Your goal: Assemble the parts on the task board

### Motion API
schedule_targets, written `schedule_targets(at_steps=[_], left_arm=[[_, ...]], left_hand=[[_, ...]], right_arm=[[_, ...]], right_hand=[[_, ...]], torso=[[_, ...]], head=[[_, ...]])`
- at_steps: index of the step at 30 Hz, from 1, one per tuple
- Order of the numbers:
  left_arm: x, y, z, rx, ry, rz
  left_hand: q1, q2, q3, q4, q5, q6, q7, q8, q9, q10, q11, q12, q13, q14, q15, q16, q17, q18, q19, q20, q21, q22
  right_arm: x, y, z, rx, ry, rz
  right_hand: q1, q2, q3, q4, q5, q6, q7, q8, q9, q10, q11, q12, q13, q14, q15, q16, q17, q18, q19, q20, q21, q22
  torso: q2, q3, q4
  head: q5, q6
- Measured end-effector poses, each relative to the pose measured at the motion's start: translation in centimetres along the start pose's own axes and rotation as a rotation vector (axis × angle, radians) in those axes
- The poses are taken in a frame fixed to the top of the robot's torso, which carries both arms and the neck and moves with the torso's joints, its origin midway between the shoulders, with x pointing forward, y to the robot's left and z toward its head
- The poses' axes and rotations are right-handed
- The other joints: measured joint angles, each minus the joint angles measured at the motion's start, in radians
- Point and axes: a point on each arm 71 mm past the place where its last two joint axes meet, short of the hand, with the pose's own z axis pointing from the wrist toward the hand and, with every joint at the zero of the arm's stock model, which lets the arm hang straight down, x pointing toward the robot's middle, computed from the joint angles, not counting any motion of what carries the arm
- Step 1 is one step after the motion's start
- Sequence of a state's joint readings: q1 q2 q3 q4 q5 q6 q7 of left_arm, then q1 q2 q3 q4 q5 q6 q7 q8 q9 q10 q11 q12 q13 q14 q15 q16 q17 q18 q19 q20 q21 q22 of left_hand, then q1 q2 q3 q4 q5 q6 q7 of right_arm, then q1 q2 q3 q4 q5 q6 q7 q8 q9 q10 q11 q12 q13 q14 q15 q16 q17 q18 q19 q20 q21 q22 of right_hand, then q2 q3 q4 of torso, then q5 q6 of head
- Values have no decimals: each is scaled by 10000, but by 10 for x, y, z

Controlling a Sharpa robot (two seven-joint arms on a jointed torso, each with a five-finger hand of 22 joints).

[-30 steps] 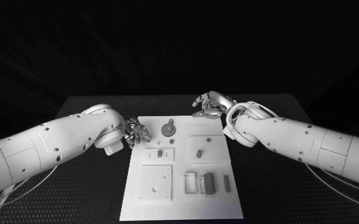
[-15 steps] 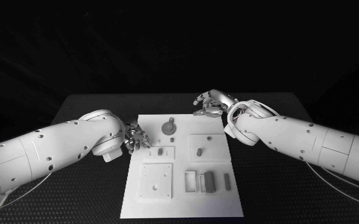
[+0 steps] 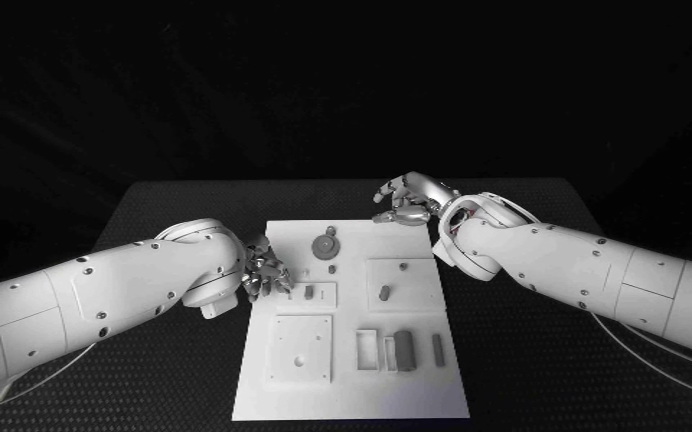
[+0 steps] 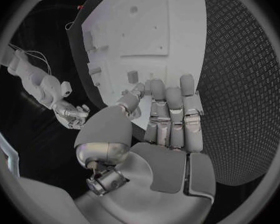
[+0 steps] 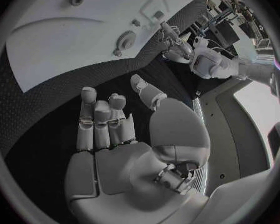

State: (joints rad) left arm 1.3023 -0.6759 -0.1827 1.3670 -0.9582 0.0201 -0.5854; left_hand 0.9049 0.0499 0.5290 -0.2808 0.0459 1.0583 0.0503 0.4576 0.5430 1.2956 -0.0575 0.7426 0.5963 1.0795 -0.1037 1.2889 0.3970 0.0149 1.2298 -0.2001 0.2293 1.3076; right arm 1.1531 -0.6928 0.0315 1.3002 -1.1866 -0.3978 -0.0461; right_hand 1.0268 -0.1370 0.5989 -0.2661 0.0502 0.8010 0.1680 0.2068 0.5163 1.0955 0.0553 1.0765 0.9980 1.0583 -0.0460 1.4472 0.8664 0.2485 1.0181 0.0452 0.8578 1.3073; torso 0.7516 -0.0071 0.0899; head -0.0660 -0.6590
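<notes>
We see a black counter point(image 3: 173, 202) with a fine diamond-textured surface, and beyond its far edge only darkness. The white task board point(image 3: 351, 392) lies lengthwise down the middle of the counter, reaching almost to the near edge. Small grey parts sit on it: a round disc part point(image 3: 326, 246) near the far end and upright bar parts point(image 3: 402, 350) towards the near end beside a raised square plate point(image 3: 302, 350). Our left hand point(image 3: 263, 265) hangs at the board's left edge, fingers straight and close together, pinching a small part against the thumb. Our right hand point(image 3: 408, 199) hovers over the board's far right corner, fingers loosely spread and empty, clear of the disc part.
</notes>
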Motion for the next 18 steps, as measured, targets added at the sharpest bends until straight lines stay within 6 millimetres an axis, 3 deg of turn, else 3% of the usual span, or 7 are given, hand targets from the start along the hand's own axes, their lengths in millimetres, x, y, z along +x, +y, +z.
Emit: schedule_targets(at_steps=[18], left_arm=[[9, -2, 3, -73, 134, 236]], left_hand=[[-23, -24, -25, -1, -5, 6, -16, 321, 0, -1, 3, 0, 0, 0, 1, -1, -1, 0, -1, 2, 0, -2]], right_arm=[[0, 0, 0, 14, 17, -3]], right_hand=[[0, 0, 28, 28, 0, 14, -16, 0, 0, 0, 0, 0, 1, 2, 5, 0, 1, -7, 0, 0, 0, 0]], torso=[[10, 0, -5]], head=[[-14, 0]])
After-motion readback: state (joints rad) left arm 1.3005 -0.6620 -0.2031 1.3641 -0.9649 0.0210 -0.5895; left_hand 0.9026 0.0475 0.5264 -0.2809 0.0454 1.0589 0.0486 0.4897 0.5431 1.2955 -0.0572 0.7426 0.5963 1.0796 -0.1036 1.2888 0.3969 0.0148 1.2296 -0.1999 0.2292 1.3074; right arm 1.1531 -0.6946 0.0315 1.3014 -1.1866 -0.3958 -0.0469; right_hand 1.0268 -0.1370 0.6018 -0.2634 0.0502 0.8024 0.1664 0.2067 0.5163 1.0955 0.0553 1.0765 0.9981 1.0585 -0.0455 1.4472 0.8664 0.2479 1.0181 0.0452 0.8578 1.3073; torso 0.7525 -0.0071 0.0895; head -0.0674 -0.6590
